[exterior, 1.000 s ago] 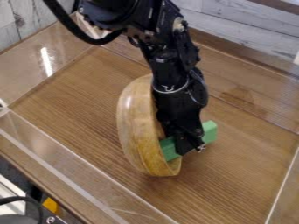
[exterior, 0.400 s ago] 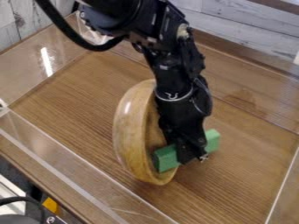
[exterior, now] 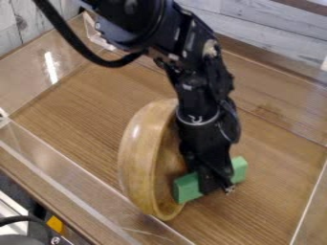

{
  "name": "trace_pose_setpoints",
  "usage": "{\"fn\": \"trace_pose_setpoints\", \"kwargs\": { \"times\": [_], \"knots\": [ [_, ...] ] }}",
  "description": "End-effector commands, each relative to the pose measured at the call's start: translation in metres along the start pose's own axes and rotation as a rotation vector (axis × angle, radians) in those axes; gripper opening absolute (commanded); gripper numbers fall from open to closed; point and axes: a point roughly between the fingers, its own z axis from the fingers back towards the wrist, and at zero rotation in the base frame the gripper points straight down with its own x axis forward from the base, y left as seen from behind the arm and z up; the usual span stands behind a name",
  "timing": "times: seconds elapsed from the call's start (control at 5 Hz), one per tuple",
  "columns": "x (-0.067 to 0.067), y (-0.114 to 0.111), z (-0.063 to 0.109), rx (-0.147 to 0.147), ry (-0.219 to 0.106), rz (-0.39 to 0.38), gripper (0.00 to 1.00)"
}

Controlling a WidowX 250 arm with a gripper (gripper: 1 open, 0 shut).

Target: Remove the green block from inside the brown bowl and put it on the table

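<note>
Green block (exterior: 207, 178) pinched crosswise in clamped gripper (exterior: 211, 182), low above table (exterior: 76, 105), right against tipped-up brown bowl (exterior: 143, 163). Bowl standing on edge, leaning on the arm; likely to topple or roll once unsupported, perhaps knocking the block

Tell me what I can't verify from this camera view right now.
- End effector's far fingertip: buried behind the green block; the contact itself isn't visible.
- Brown bowl: tipped on edge; the arm hides its far rim.
- Whether the block still touches the bowl: the arm covers that spot.
- Table, right side: cut off by the frame edge.
</note>
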Motion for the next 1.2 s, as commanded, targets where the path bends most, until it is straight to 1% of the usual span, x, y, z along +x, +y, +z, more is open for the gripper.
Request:
{"fn": "trace_pose_setpoints", "kwargs": {
  "times": [0.0, 1.0],
  "knots": [
    [0.0033, -0.0056, 0.0035, 0.004, -0.022, -0.013, 0.00],
    [0.0013, -0.0152, 0.0030, -0.020, -0.009, -0.004, 0.00]
  ]
}}
